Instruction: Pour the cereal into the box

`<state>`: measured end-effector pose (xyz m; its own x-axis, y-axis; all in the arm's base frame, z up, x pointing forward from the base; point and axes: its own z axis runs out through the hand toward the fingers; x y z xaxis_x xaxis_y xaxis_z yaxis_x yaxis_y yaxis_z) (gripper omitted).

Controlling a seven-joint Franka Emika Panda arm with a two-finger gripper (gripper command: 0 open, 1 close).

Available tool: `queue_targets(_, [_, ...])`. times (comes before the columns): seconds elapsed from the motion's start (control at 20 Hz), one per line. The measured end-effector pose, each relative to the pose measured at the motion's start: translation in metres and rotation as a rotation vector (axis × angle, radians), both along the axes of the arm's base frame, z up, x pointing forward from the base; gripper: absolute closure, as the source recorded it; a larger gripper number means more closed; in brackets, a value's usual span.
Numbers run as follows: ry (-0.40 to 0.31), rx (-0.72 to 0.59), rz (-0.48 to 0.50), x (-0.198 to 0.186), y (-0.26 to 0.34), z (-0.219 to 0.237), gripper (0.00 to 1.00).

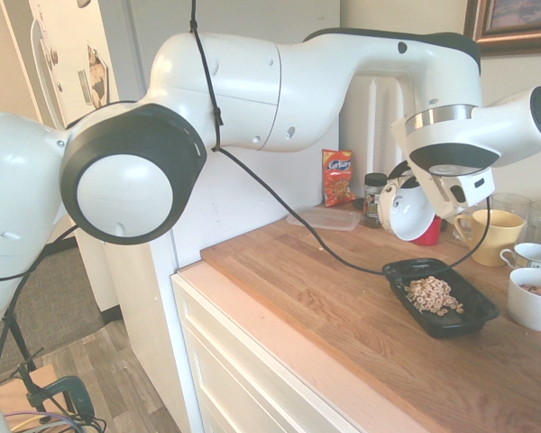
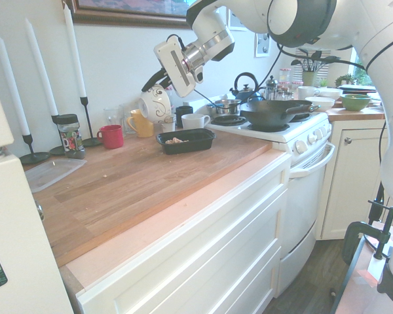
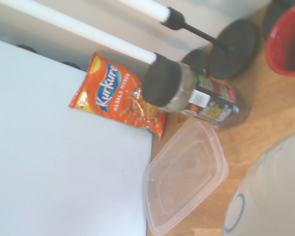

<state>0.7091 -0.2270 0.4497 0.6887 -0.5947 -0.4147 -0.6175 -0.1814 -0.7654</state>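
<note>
Second exterior view, gripper (image 2: 158,88) angled downward, clamped on tipped white bowl (image 2: 155,104) (mid-air), above counter (image 2: 144,176).

Wooden countertop (image 2: 150,176), white cabinets (image 2: 203,261), white stove (image 2: 301,137)

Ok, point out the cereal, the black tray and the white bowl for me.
cereal (image 1: 433,294), first exterior view, middle of the pile in the tray.
black tray (image 1: 398,269), first exterior view, bare far rim.
white bowl (image 2: 155,104), second exterior view, its patterned side, held tilted above the counter.
</note>
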Motion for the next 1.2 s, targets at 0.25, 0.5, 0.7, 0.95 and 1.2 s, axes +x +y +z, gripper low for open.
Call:
queue_targets(0.25, [-0.004, 0.063, -0.027, -0.008, -0.018, -0.017, 1.00])
queue_targets(0.5, [-0.027, 0.164, -0.040, -0.012, -0.041, -0.039, 1.00])
queue_targets(0.7, [-0.093, 0.261, -0.031, -0.016, -0.059, -0.050, 1.00])
queue_targets(0.95, [-0.123, 0.306, -0.028, -0.016, -0.075, -0.070, 1.00])
queue_targets(1.2, [-0.099, 0.204, -0.003, -0.007, -0.065, -0.060, 1.00])
